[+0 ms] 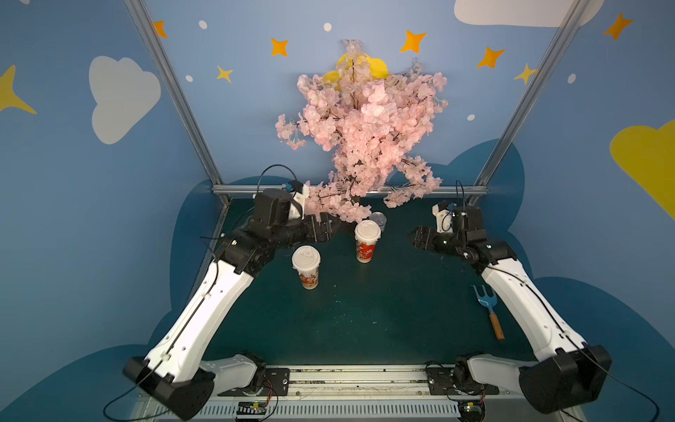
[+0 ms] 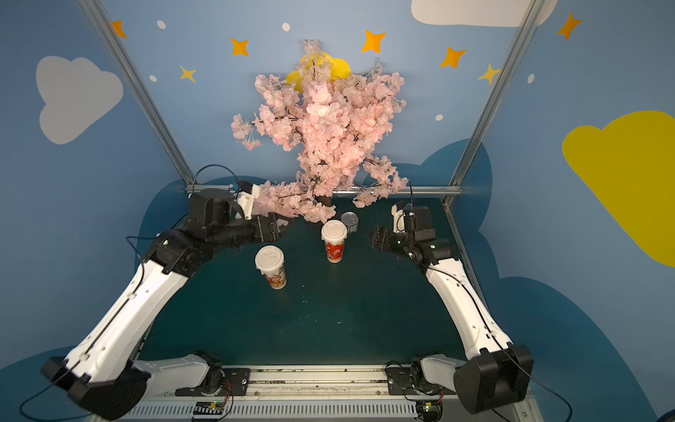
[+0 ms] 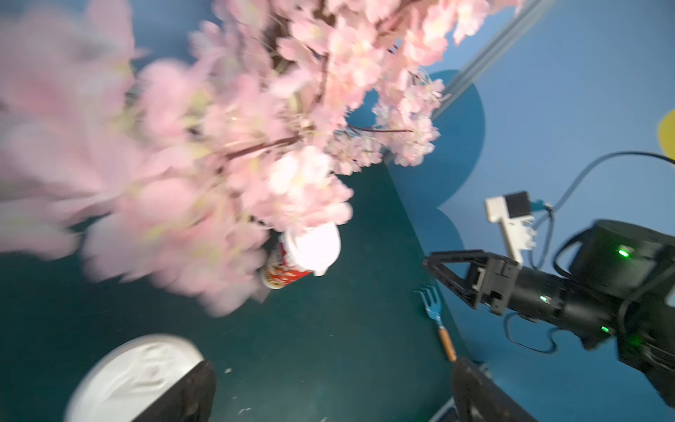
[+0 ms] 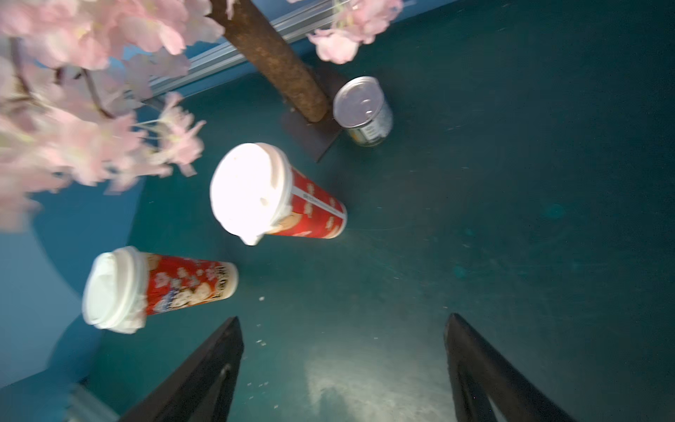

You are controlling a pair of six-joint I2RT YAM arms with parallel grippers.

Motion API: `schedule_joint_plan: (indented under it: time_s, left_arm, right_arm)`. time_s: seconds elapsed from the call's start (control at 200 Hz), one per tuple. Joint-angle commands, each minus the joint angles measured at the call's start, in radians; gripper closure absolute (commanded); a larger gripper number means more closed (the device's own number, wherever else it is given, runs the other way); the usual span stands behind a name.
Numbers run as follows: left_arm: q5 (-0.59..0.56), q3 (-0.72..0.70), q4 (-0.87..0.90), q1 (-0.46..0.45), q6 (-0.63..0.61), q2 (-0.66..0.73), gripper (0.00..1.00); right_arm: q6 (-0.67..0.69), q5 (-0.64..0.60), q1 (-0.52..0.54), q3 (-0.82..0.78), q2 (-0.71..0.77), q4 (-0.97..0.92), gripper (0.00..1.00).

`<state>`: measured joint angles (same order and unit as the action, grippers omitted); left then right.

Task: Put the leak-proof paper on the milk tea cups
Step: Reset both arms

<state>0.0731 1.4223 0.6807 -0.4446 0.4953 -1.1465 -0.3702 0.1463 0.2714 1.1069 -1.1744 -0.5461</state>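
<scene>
My left jaws and right jaws stand released, empty. Crinkled greyish-white leak-proof paper peeks beneath the white plastic lid on the near red-patterned paper cup. I should lift away, clear of both cups.

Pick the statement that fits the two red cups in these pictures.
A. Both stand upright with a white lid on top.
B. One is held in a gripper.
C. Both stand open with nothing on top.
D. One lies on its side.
A: the near cup and the far cup both stand upright on the table, with the near lid and the far lid covering their mouths.
</scene>
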Motion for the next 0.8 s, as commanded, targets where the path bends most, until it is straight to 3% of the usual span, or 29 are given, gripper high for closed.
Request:
schedule_joint_plan:
  time_s: [0.0,0.145,0.27,0.36,0.446,0.531,0.586,0.666,0.796]
  left_arm:
    - [-0.351,-0.191,-0.009,0.033,-0.044,0.142,0.0]
    - [-0.578,-0.468,-0.039,0.156,-0.049,0.349,0.0]
    - [-0.561,-0.661,-0.139,0.294,-0.063,0.404,0.0]
    - [-0.49,-0.807,-0.339,0.337,-0.14,0.386,0.0]
    - [-0.545,-0.949,-0.567,0.338,-0.208,0.347,0.0]
    - [-0.549,-1.053,-0.804,0.344,-0.307,0.276,0.0]
    - [-0.517,-1.064,-0.897,0.352,-0.354,0.201,0.0]
    - [-0.555,-1.042,-0.957,0.359,-0.329,0.071,0.0]
    - [-0.517,-1.052,-1.221,0.367,-0.427,-0.12,0.0]
  right_arm:
    - [0.071,-0.244,-0.003,-0.164,0.135,0.163,0.13]
    - [0.168,-0.404,-0.002,-0.39,0.307,0.336,0.13]
    - [0.243,-0.475,-0.003,-0.507,0.354,0.421,0.13]
    - [0.291,-0.495,-0.003,-0.567,0.331,0.489,0.12]
    - [0.392,-0.48,-0.004,-0.646,0.265,0.653,0.12]
    - [0.378,-0.526,-0.008,-0.669,0.174,0.743,0.11]
    - [0.378,-0.548,-0.012,-0.643,0.113,0.731,0.11]
    - [0.377,-0.548,-0.018,-0.591,0.002,0.716,0.1]
    - [0.413,-0.529,-0.024,-0.602,-0.137,0.925,0.1]
